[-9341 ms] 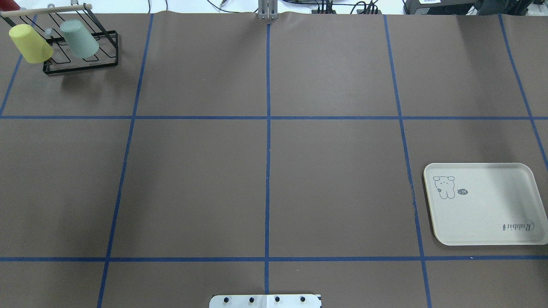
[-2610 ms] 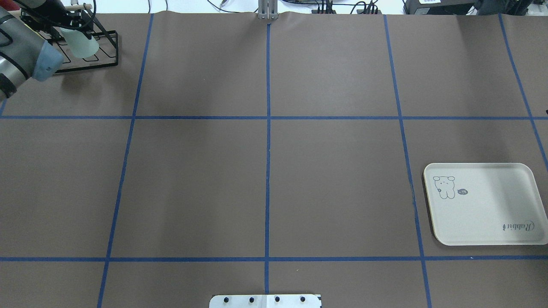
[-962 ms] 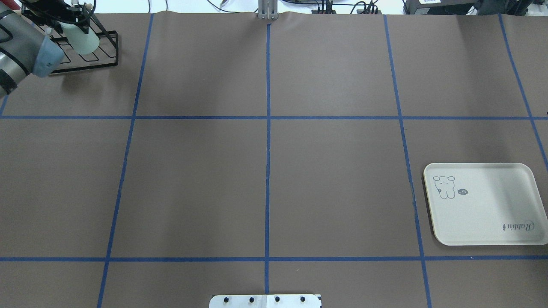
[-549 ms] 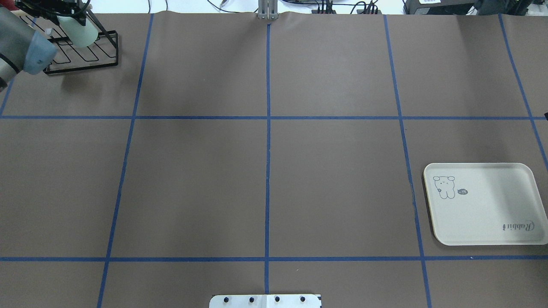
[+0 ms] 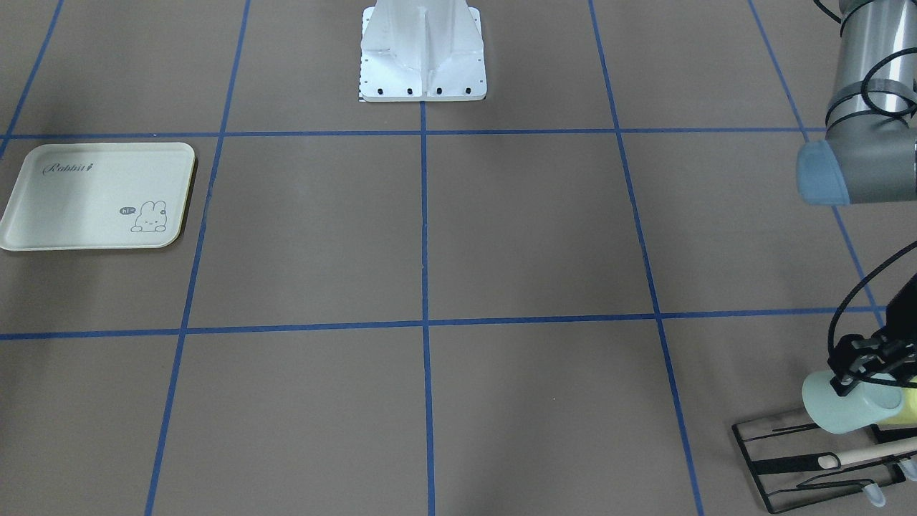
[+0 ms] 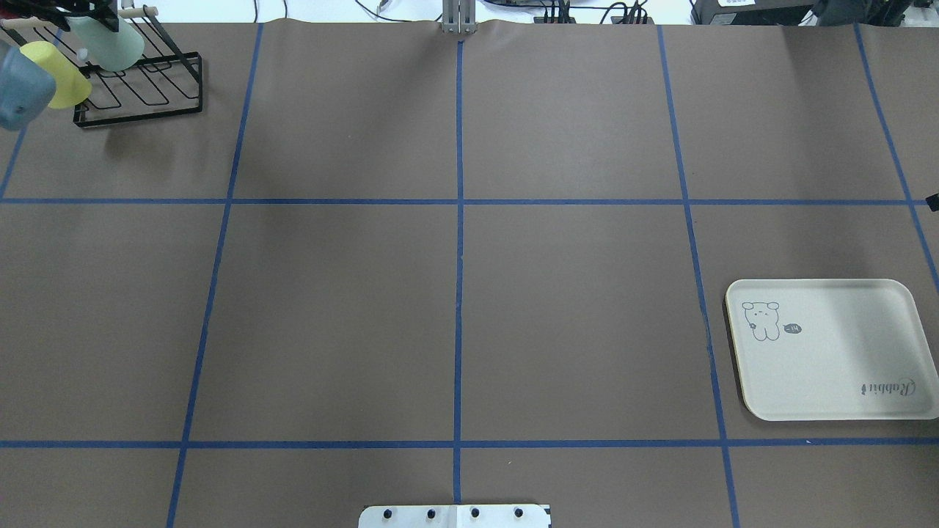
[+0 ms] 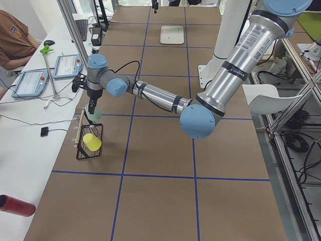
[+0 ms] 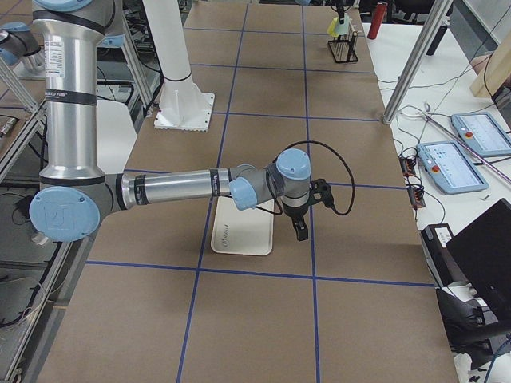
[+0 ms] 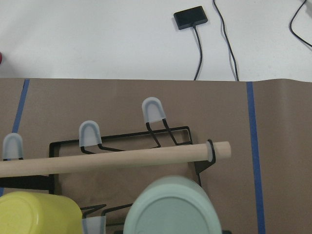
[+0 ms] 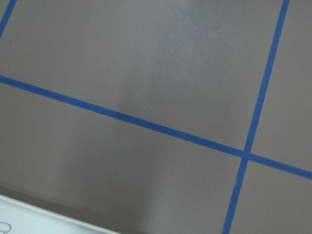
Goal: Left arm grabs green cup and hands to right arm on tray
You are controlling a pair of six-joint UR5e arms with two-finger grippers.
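My left gripper [image 5: 863, 374] is shut on the pale green cup [image 5: 844, 408] and holds it, tilted, just above the black wire rack [image 5: 788, 459]. In the overhead view the green cup [image 6: 110, 45] hangs at the far left corner under the left gripper [image 6: 94, 15]. In the left wrist view the cup's base [image 9: 170, 208] fills the bottom edge. The cream tray [image 6: 832, 350] lies near the right edge, with nothing on it. My right gripper [image 8: 299, 230] hovers beside the tray [image 8: 242, 233]; I cannot tell if it is open or shut.
A yellow cup [image 6: 60, 70] sits tilted on the rack [image 6: 147, 88] next to the green one. A wooden rod [image 9: 112, 159] runs across the rack's top. The left arm's blue elbow cap [image 6: 18, 88] hangs over the far left corner. Operators' tablets lie on the white bench beyond the table.
The left gripper reached the rack, closed on the green cup and is lifting it off its peg, moving it up and toward the far left. The yellow cup shows again.
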